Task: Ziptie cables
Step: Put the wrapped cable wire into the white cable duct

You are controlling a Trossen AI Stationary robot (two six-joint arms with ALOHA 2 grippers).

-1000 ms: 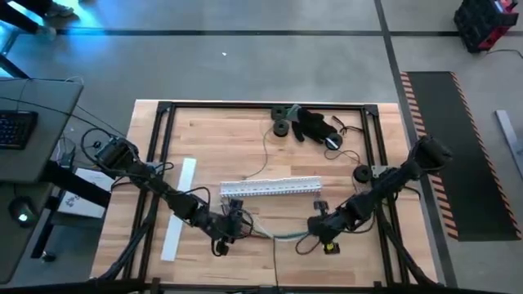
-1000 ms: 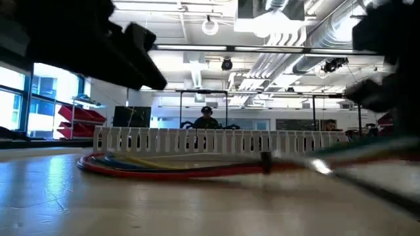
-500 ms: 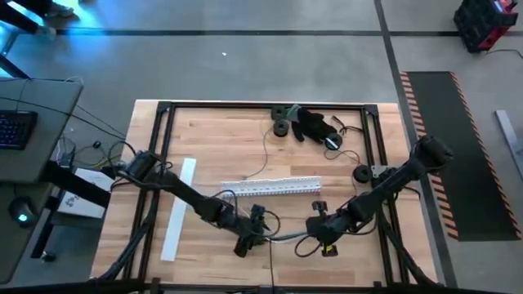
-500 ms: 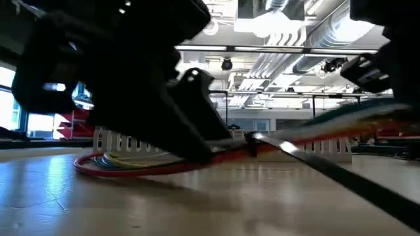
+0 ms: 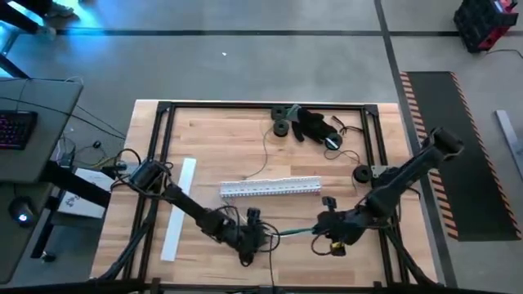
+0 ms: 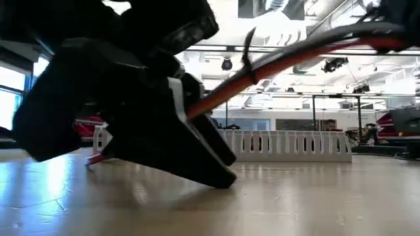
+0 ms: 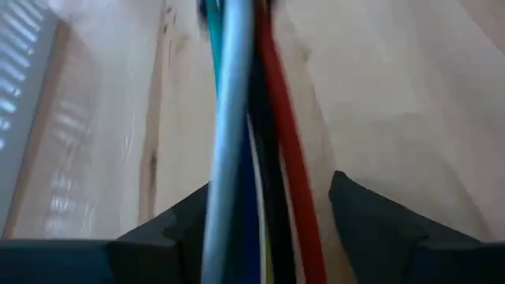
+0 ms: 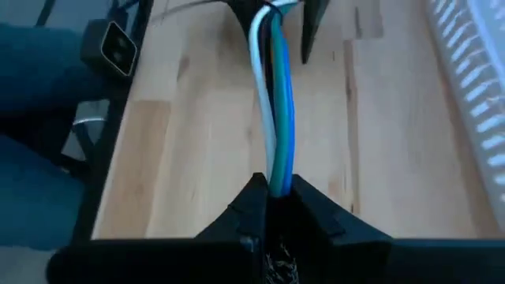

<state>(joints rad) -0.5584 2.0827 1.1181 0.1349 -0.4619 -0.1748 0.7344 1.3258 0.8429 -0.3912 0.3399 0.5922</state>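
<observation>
Near table's front edge, right tool clamped on cables [image 5: 292, 233], left open around them

cables [image 7: 237, 142] blurred in left wrist view, perhaps five strands, ends cropped

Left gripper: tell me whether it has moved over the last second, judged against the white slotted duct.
Yes. The left gripper has moved rightward along the table's near edge, from below the white duct's left end toward its middle.

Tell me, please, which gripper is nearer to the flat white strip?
The left gripper; the white strip lies just past its arm, while the right gripper is across the table.
</observation>
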